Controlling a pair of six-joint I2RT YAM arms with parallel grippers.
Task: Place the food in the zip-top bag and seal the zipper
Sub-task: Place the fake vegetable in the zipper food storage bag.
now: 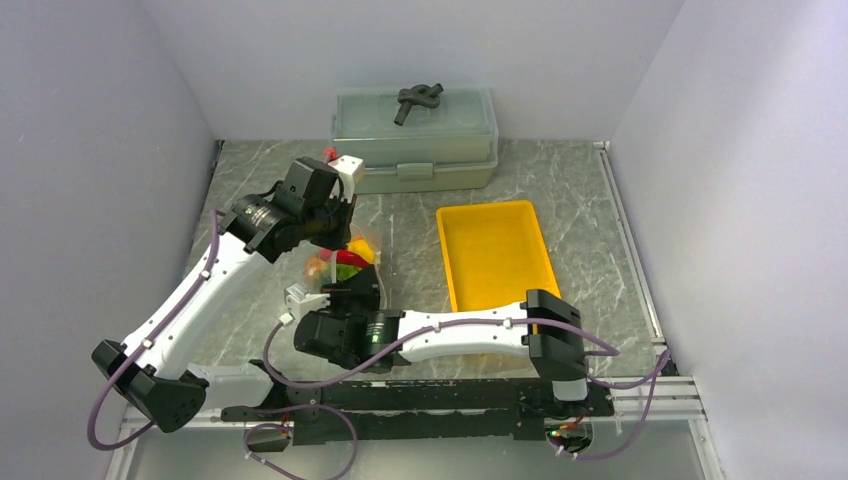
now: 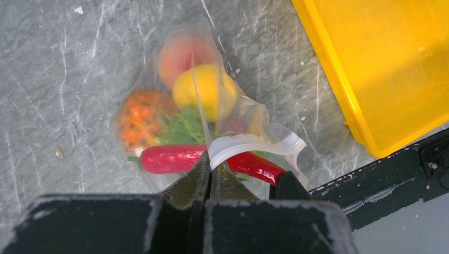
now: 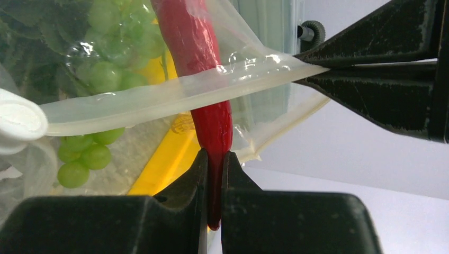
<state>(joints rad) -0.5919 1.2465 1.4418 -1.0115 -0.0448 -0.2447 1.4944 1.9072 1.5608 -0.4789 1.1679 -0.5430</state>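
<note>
- The left pincer (image 2: 210, 161) is clamping fully shut on the zipper (image 2: 243, 144), the whitish strip along the mouth of the zip-top bag (image 2: 243, 114). It is apparently pulling one lip aside so the mouth is gaping for loading.
- The right pincer (image 3: 214, 164) is pinching closed on the tip of the red chili (image 3: 193, 47), which is crossing the strip, part inside the mouth and part outside. Gripping the very end looks chosen for feeding the rest of it in.
- Inside the clear plastic, the peach (image 2: 185, 53), lemon (image 2: 204, 90), pineapple (image 2: 138, 116) and green grapes (image 3: 106, 63) are lying bunched toward the closed end. The eggplant cannot be made out.
- The bag is sitting between the two arms on the marbled surface (image 1: 570, 190), to the left of the yellow tray (image 1: 495, 250) and in front of the lidded box (image 1: 415, 140).
- By this view, loading is nearing its end. The chili is lying across the zipper line, so sealing is waiting on it getting past the strip.
</note>
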